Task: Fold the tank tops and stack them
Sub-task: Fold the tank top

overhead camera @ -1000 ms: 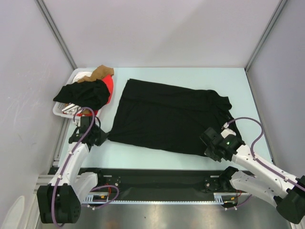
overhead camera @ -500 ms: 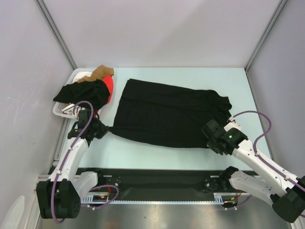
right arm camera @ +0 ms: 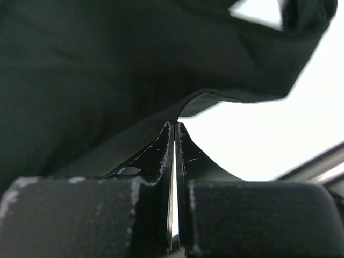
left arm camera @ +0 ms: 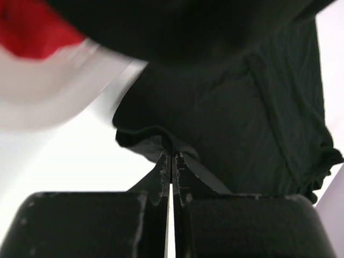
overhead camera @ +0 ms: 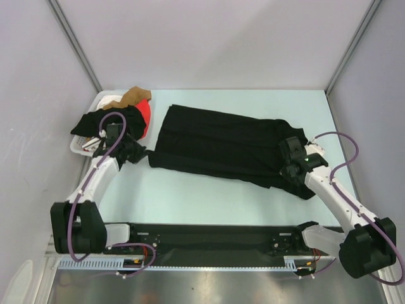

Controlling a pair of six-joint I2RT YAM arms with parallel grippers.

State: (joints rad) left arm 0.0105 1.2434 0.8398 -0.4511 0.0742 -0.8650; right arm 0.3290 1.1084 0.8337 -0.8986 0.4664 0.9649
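Observation:
A large black tank top (overhead camera: 221, 149) lies spread across the middle of the table, its near edge lifted and carried over toward the back. My left gripper (overhead camera: 144, 155) is shut on its near left corner; in the left wrist view the jaws (left arm camera: 172, 156) pinch a black fold (left arm camera: 161, 141). My right gripper (overhead camera: 288, 170) is shut on the near right corner, and the right wrist view (right arm camera: 175, 124) shows the cloth edge (right arm camera: 226, 97) pinched between the tips. A red tank top (overhead camera: 145, 114) lies in the basket, partly under another black garment (overhead camera: 111, 123).
A white plastic basket (overhead camera: 79, 147) stands at the back left, holding black, red and brown (overhead camera: 133, 96) clothes; it sits close beside my left arm. Grey walls and frame posts bound the table on the left, right and back.
Both grippers have moved away from the near edge toward the back, pulling the black tank top's near edge with them, so the cloth covers a narrower band.

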